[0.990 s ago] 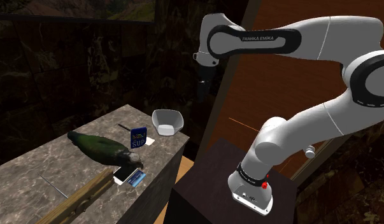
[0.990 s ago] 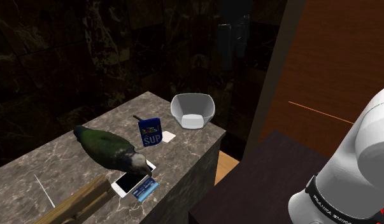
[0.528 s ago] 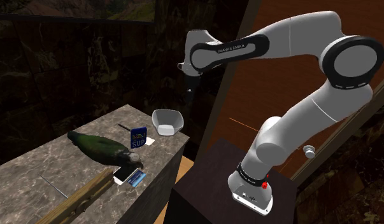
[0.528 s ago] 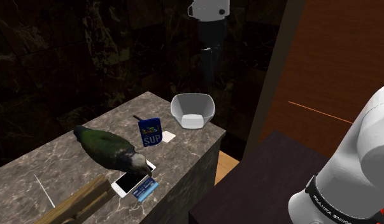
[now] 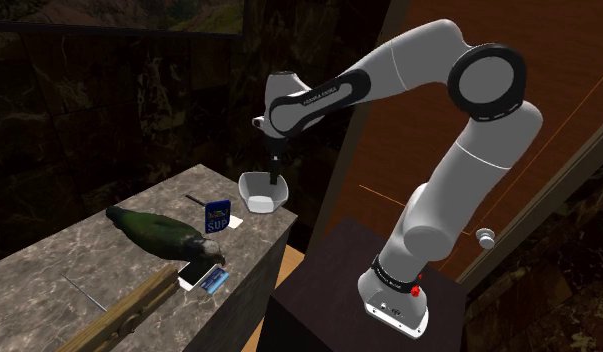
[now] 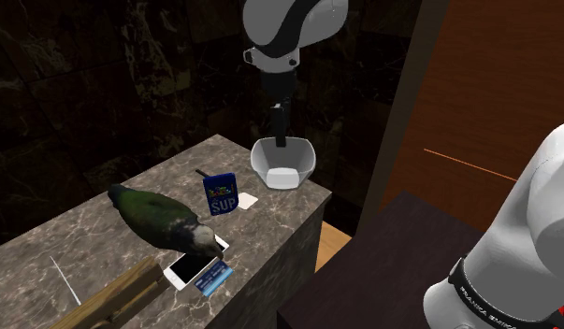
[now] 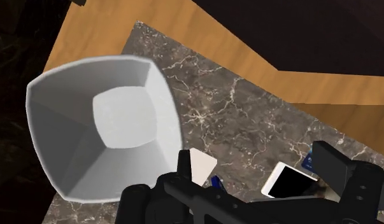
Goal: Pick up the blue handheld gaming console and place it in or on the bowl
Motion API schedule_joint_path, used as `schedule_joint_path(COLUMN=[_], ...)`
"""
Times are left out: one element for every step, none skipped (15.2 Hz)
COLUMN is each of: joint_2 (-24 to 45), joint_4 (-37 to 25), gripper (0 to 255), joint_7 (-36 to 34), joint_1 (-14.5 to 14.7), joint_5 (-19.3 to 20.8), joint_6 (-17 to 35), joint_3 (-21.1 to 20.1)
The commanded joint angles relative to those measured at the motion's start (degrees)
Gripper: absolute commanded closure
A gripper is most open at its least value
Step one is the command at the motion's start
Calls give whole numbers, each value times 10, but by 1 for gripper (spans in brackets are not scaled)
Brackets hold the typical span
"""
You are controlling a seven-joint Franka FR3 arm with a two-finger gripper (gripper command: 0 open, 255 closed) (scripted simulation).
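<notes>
I hang over the bowl (image 5: 251, 190) at the far end of the counter (image 5: 89, 250). My gripper (image 5: 277, 178) points straight down just above the bowl's rim, with the 2 fingers apart and nothing between them. I take the console (image 6: 212, 278) to be the upright blue box marked SUP between the green bird and the bowl. It stands close to me, toward the shoulder view's lower left, short of the head of the green bird (image 5: 154, 230). It stands apart from the phone, so I judge I must travel only a short way and then set my wrist across its short side. In my wrist view 1 finger hides most of the console (image 7: 307, 162). I cannot make out how thick it is.
</notes>
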State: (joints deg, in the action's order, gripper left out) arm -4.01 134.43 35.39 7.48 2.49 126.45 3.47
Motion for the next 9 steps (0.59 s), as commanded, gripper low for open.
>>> schedule_joint_path(joint_2=[42, 63, 84, 104, 125, 145, 165, 185, 205], joint_4=[-19, -29, -39, -50, -62, -74, -86, -99, -113], gripper=[0, 0, 0, 0, 0, 0, 0, 0, 0], joint_7=[31, 46, 60, 74, 87, 101, 114, 126, 138], joint_1=[4, 6, 8, 10, 11, 12, 13, 13, 14], joint_5=[-5, -8, -11, -13, -15, -18, -19, -20, -21], joint_6=[29, 42, 54, 65, 76, 86, 96, 105, 113], joint_3=[-2, -4, -6, -9, -12, -16, -20, -24, -28])
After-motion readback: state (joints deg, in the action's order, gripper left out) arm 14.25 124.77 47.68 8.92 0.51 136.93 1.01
